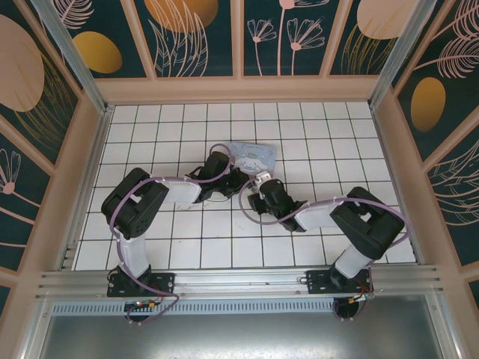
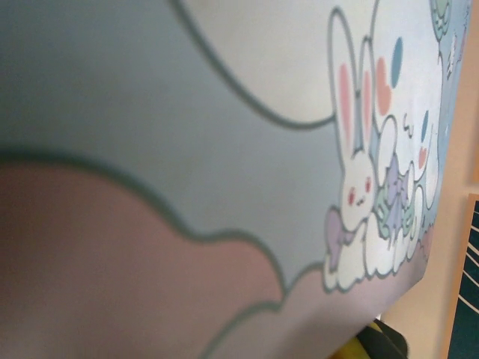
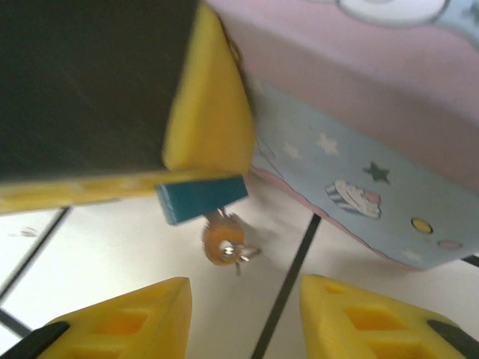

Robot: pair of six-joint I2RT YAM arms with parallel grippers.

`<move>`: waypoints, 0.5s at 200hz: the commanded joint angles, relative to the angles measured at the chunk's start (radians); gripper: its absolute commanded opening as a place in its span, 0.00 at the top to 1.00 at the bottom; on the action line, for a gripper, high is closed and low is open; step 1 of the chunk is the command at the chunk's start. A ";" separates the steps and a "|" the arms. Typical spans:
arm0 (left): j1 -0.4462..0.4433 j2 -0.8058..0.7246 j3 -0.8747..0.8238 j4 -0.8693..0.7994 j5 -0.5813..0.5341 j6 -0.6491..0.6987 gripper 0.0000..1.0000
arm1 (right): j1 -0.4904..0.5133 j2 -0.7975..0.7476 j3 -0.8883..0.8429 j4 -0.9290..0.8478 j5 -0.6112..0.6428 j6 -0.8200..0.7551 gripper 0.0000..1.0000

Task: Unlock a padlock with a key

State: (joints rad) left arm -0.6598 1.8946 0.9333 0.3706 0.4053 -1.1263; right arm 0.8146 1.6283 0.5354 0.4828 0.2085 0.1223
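Observation:
The padlock [image 3: 200, 197] is a small bluish block pinched in my left gripper [image 1: 239, 179], between its yellow fingers [image 3: 209, 112], just above the white tiled floor. A brass-headed key [image 3: 222, 239] with a small ring sticks out of the padlock's lower end. My right gripper [image 3: 243, 318] is open just short of the key. Its two yellow fingertips stand well apart on either side of the key and touch nothing. In the top view the right gripper [image 1: 257, 185] meets the left one at the middle of the table.
A large pale blue and pink cartoon-printed box [image 1: 254, 157] lies right behind both grippers. Its side [image 3: 359, 149] is close on the right of the padlock, and its printed face [image 2: 224, 149] is pressed up against the left wrist camera. Wooden walls [image 1: 239, 90] ring the tiled floor.

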 commanded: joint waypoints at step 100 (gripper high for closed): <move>-0.008 -0.002 0.007 -0.035 0.051 -0.014 1.00 | -0.010 0.134 0.152 -0.005 0.159 -0.048 0.69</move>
State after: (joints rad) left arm -0.6579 1.8946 0.9356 0.3710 0.4000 -1.1267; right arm 0.8211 1.7367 0.6308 0.4507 0.3256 0.0784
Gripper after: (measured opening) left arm 0.132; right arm 0.329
